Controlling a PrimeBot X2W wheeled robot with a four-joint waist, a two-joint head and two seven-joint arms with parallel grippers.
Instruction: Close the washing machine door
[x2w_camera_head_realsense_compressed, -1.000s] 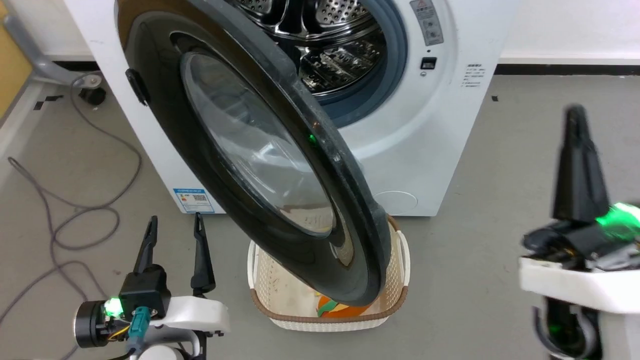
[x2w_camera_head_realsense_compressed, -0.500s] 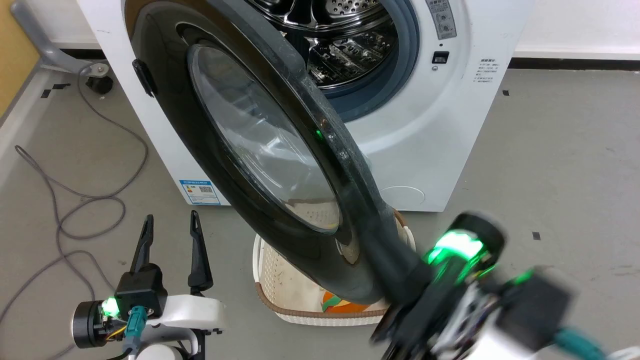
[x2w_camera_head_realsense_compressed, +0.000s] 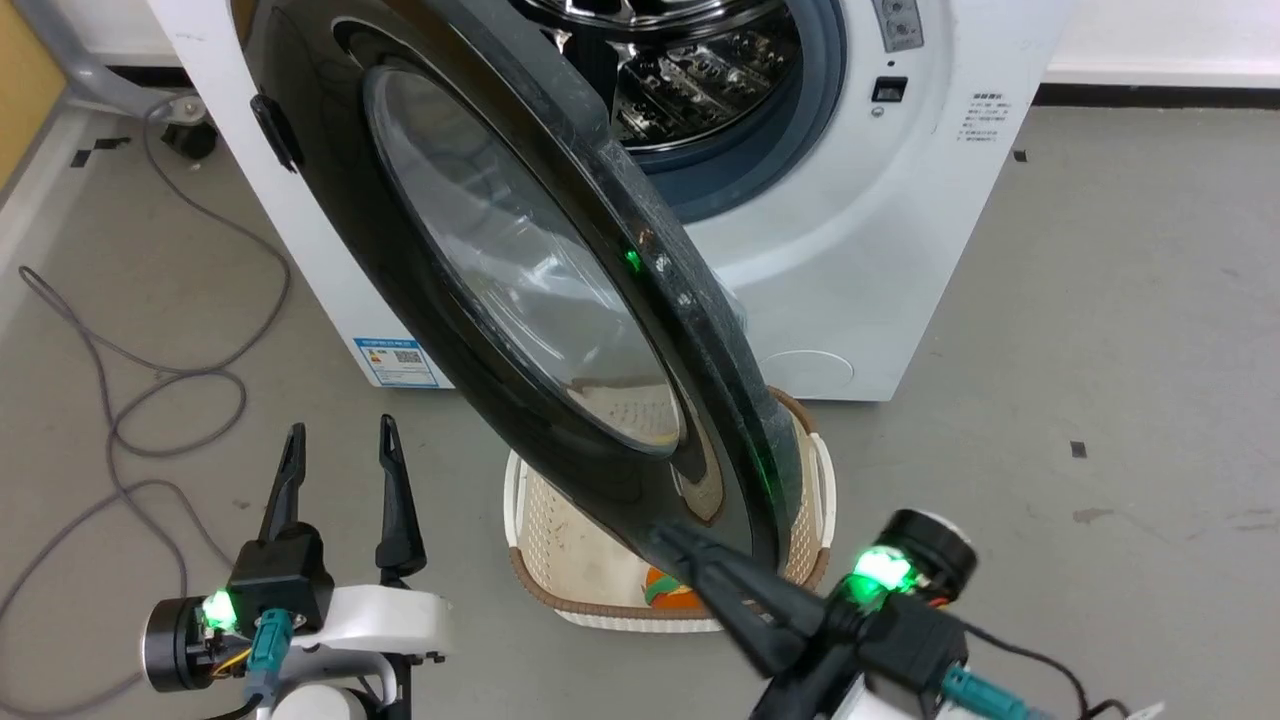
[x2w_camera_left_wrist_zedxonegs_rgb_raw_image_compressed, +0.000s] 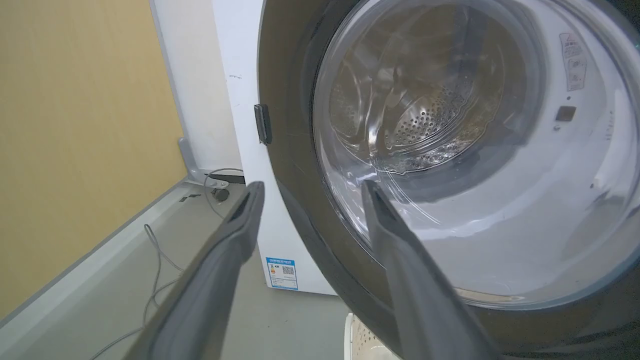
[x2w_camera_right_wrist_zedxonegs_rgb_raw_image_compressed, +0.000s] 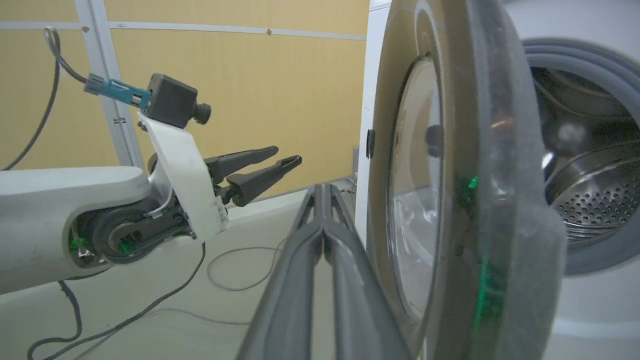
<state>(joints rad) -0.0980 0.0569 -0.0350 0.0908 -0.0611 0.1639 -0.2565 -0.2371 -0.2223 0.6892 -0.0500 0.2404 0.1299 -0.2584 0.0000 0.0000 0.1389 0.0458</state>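
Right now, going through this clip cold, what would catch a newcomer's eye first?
The big glossy black washing machine door, swung wide open across the middle of the head view, above a cream basket. Behind it gapes the washing machine, steel drum exposed. At lower right, the right claw, shut, reaches to the door's bottom rim.

Setting: indoor test room or lab, fitted out as a laundry corner.
Evidence: free-standing white washing machine (x2w_camera_head_realsense_compressed: 880, 250) on a bare grey floor (x2w_camera_head_realsense_compressed: 1100, 300); loose grey cables (x2w_camera_head_realsense_compressed: 285, 280) trailing across it; small black tape marks (x2w_camera_head_realsense_compressed: 1077, 449); tan wall panels (x2w_camera_left_wrist_zedxonegs_rgb_raw_image_compressed: 75, 125) in grey metal framing; cream perforated laundry basket (x2w_camera_head_realsense_compressed: 545, 530) at the machine's front.
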